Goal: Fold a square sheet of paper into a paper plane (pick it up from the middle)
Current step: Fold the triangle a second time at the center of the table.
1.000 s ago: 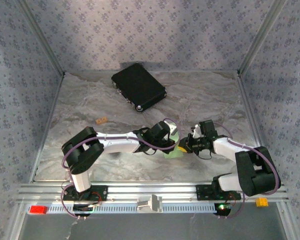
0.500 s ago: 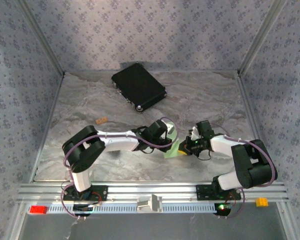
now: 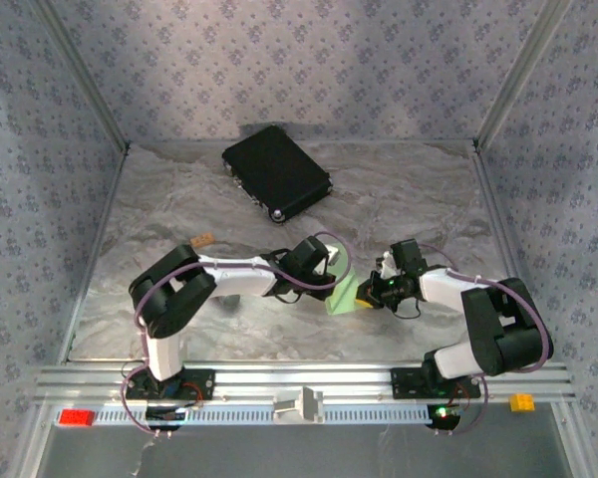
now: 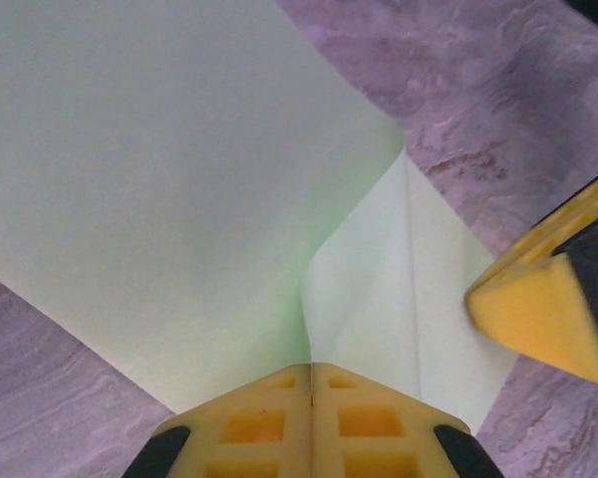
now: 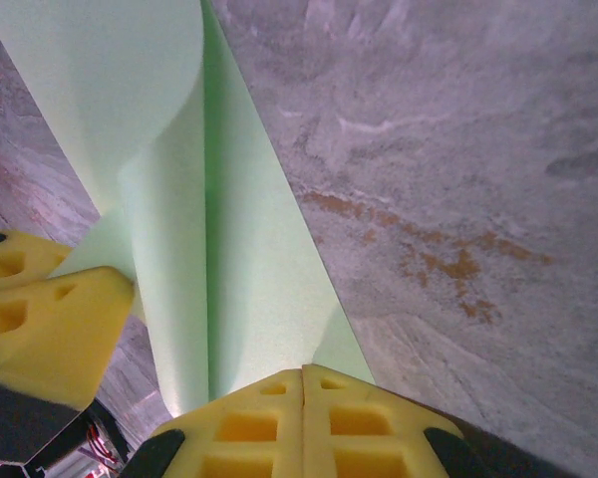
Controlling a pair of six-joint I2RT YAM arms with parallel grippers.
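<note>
The light-green sheet of paper point(image 3: 344, 293) lies between the two arms near the table's middle, bent and partly folded over itself. In the left wrist view the paper point(image 4: 179, 189) rises from my left gripper point(image 4: 312, 366), whose yellow jaws are pressed together on its edge. In the right wrist view a curled flap of the paper point(image 5: 179, 229) runs up from my right gripper point(image 5: 303, 370), also shut on the sheet's edge. The other gripper's yellow fingertips point(image 4: 538, 309) touch the paper on the right. From above, the left gripper point(image 3: 329, 274) and right gripper point(image 3: 364, 295) meet at the sheet.
A black rectangular case point(image 3: 276, 172) lies at the back of the marbled table point(image 3: 429, 199). A small tan block point(image 3: 202, 239) sits left of centre. Patterned walls and metal posts enclose the table; a rail point(image 3: 299, 383) runs along the near edge.
The left gripper has shifted slightly left and down with the paper, and the right gripper moved left toward it, bending the sheet more between them.
</note>
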